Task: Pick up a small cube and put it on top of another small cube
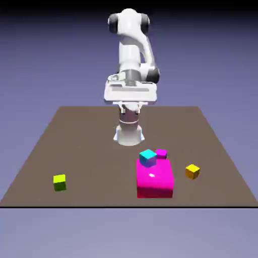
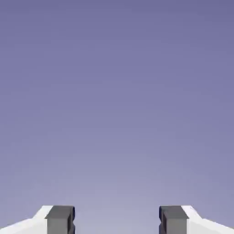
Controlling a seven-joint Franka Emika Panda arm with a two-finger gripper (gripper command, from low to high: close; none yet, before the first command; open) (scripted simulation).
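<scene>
Nearest, toward the exterior view's left of the table (image 1: 101, 166), the lime cube (image 1: 60, 183) is seen by itself, well apart from the other blocks. Right of the middle, the magenta block (image 1: 154, 179) is set near the table's front edge, its broad top turned up. The orange cube (image 1: 192, 172) is placed just beyond it to the exterior view's right, apart from it. At the block's far side the cyan cube (image 1: 147, 158) is seen, its lower part overlapped with the block's far edge; whether it is rested on the block cannot be told. Just beside it, the small magenta cube (image 1: 161, 153) is partly hidden behind the block. Farther off, the arm (image 1: 129, 50) is raised above its base (image 1: 129, 133). The fingers (image 2: 117, 220) are held wide apart, high over the table's far part, with nothing gripped between them; in the hand view only the blue-violet backdrop (image 2: 117, 100) is shown beyond them.
</scene>
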